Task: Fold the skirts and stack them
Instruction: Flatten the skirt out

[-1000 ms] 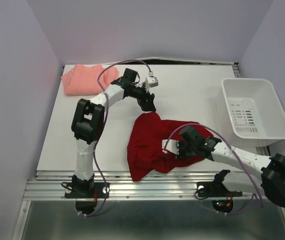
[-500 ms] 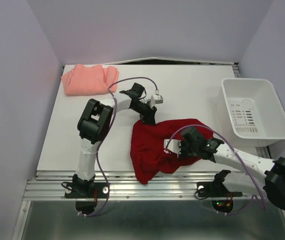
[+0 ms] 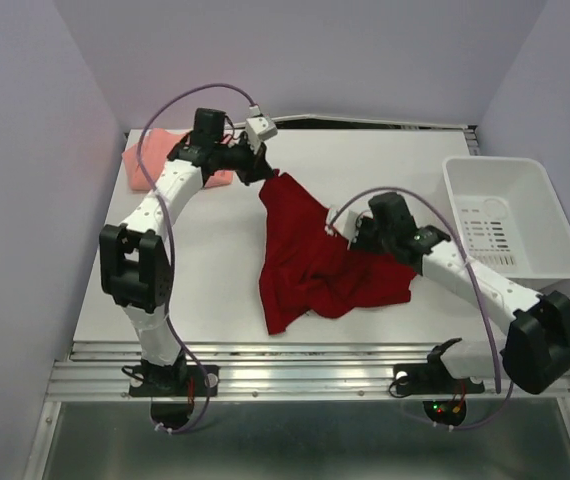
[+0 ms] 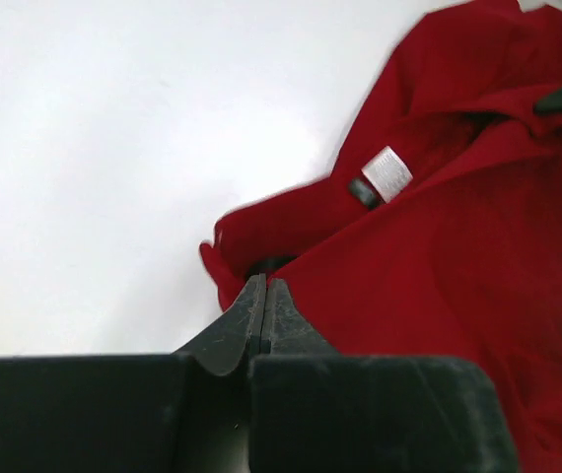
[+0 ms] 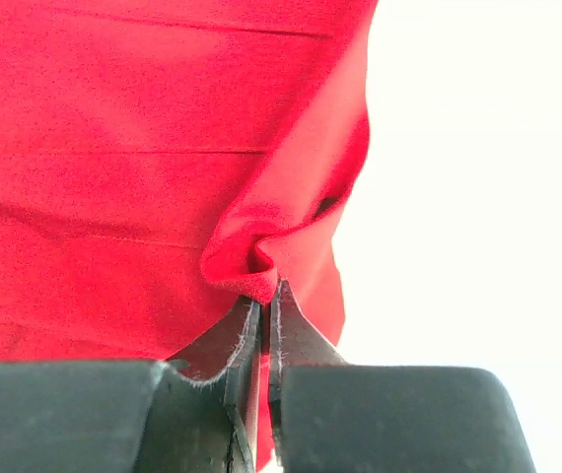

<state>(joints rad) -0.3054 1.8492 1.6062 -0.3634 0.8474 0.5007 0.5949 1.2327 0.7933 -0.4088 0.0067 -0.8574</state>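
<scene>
You are looking at two arms, the left arm (image 3: pixel 170 190) and the right arm (image 3: pixel 465 278), each built of white tubular links joined by chunky black joints. A thin lilac cable (image 3: pixel 205 86) loops along each. The left gripper (image 4: pixel 264 286) and right gripper (image 5: pixel 266 296) have matte black, wedge-shaped fingers with scuffed edges. A small white camera block (image 3: pixel 259 130) marks the left wrist.

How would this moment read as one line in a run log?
left hand: shut on red skirt corner | right hand: shut on red skirt edge | pink skirt: far left
</scene>
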